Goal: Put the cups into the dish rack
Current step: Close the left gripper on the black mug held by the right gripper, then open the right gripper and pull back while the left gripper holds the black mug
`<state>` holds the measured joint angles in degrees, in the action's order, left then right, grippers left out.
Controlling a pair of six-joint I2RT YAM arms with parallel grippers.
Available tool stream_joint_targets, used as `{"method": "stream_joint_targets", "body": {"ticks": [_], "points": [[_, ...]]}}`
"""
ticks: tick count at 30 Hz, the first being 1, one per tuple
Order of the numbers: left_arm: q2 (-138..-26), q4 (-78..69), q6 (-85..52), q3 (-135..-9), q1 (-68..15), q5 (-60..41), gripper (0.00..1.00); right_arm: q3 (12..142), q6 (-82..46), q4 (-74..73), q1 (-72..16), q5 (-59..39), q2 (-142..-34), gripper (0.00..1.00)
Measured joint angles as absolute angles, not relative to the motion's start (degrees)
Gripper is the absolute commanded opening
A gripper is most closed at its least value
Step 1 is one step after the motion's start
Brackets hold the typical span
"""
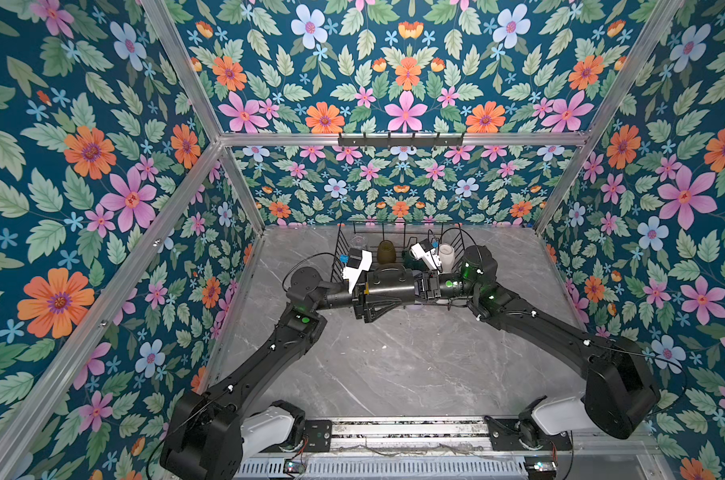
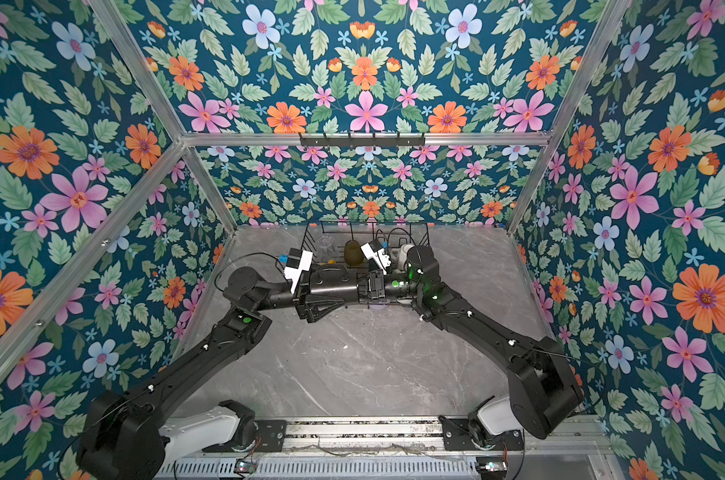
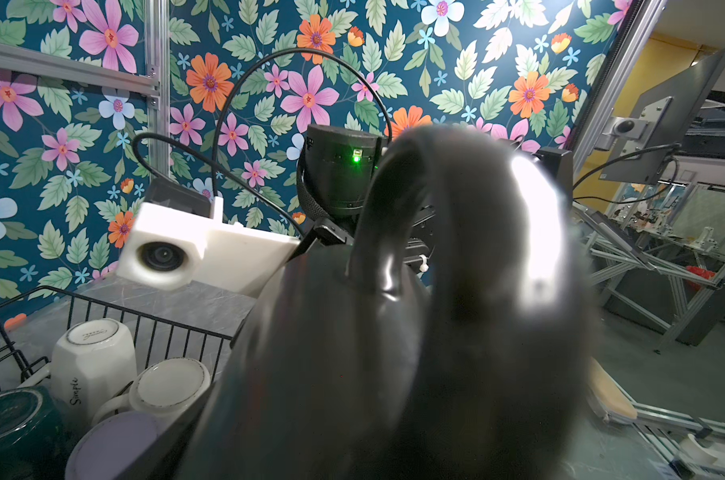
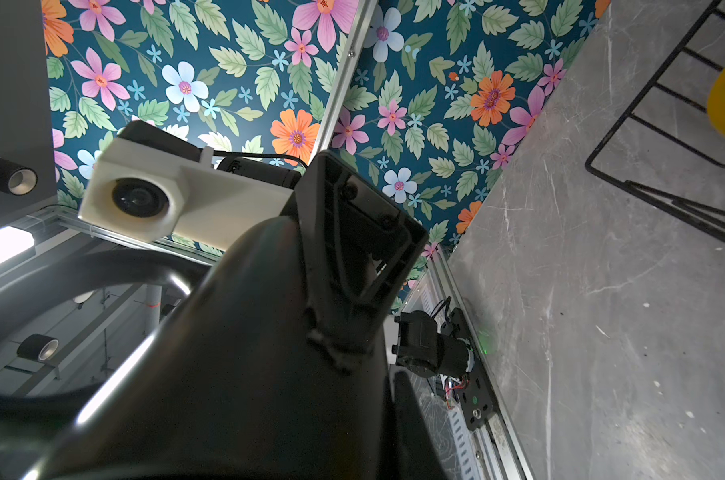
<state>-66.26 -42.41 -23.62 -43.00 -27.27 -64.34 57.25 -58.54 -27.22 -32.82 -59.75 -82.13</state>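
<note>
Both top views: black mug [image 1: 388, 286] up in the air, just before dish rack [image 1: 339, 253]. Right gripper [image 1: 422, 289] pinched tight on one end. Left gripper [image 1: 373, 301] spread wide round its side, touching; cannot tell if squeezing. Amber glass [image 1: 386, 251] inside rack behind.

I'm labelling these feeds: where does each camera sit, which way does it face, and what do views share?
Both top views: high in front, looking down at the table, dish rack, left arm and right arm.
Left wrist: on the left arm, facing the black mug and the right arm's camera.
Right wrist: on the right arm, facing the mug and the left arm's camera.
Shared: the mug.
</note>
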Motion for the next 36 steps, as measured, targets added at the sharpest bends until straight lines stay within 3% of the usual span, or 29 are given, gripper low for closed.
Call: {"method": "stream_joint_targets", "body": {"ticks": [4, 7, 22, 36], "points": [[-66.0, -40.0, -23.4, -43.7, -27.4, -64.2, 0.00, 57.2, -58.1, -26.7, -32.9, -59.6, -81.7, 0.31], [-65.7, -37.5, -22.0, -44.7, -27.4, -63.7, 0.00, 56.8, -56.8, -25.2, -32.9, -59.1, -80.6, 0.37], [-64.1, -32.1, -18.6, -44.8, -27.4, -60.6, 0.00, 51.5, -52.2, -15.1, -27.6, -52.5, -72.2, 0.55], [-69.0, -17.0, -13.0, -53.1, -27.4, -50.9, 0.00, 46.5, -37.4, 9.6, -26.4, -27.4, -51.0, 0.92]]}}
